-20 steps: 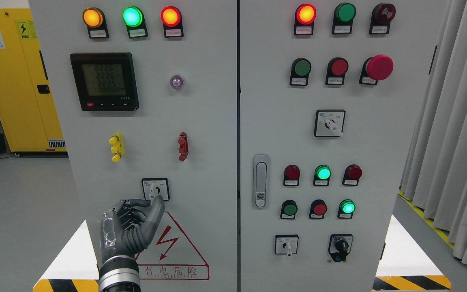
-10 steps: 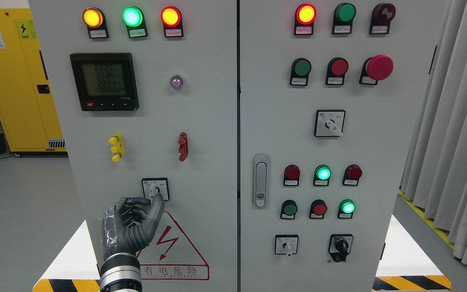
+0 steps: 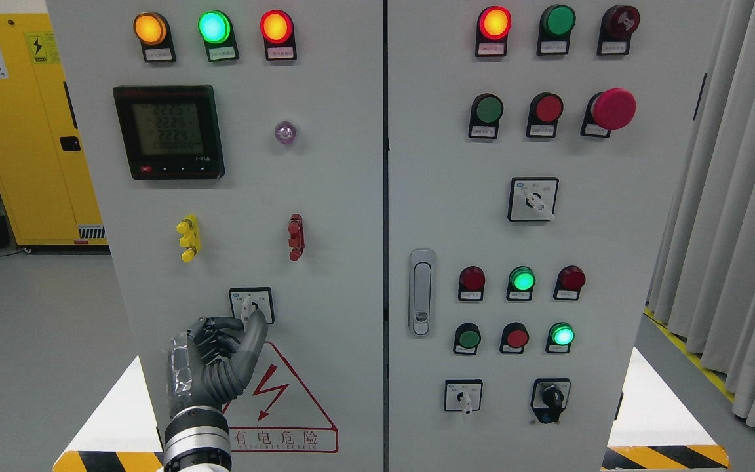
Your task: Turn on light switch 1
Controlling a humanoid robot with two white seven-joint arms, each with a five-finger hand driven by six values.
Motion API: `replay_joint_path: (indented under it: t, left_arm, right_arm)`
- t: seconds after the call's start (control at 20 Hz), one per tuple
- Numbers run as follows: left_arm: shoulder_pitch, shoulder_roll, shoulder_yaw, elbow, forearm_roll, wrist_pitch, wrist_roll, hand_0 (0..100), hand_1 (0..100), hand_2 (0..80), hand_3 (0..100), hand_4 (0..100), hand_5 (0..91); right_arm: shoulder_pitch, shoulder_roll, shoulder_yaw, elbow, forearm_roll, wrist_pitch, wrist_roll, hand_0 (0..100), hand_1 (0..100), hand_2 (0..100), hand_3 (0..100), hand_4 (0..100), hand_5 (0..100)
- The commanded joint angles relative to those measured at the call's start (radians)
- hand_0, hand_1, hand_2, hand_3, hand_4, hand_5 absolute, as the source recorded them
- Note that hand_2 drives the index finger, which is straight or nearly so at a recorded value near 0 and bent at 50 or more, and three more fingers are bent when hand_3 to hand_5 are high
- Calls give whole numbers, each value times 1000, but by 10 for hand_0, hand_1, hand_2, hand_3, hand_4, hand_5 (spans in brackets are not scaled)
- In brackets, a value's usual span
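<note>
Rotary selector switch: its white handle stands near vertical, pointing down; the left hand, fingers curled, pinches its lower tip.

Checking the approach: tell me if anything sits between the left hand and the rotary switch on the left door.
Nothing visible does. The left hand is just below the rotary switch, with one fingertip already at its white lever. Only panel with a printed red warning sign lies around them.

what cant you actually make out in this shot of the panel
- Head view: the lower part of the white rotary selector switch on the left door is covered by the left hand; whether the fingertips grip its knob is unclear.
- The small white labels under the lamps: print too small.
- The right hand: out of frame.
</note>
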Motion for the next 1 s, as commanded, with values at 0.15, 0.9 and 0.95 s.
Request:
replay_joint_path:
  t: [0.15, 0.9, 0.95]
  left_arm:
    - [-4, -1, -4, 16, 0, 0, 1, 265, 694, 597, 907, 893, 866]
    - [-10, -2, -4, 14, 0, -1, 1, 272, 676, 598, 905, 893, 867]
    - [-10, -2, -4, 14, 0, -1, 1, 272, 676, 598, 905, 893, 867]
  right_arm:
    - [0, 0, 0, 0, 0, 0, 1, 0, 500, 40, 0, 0, 0]
    - [0, 0, 0, 0, 0, 0, 1, 0, 500, 40, 0, 0, 0]
    - [0, 0, 0, 0, 0, 0, 1, 0, 500, 40, 0, 0, 0]
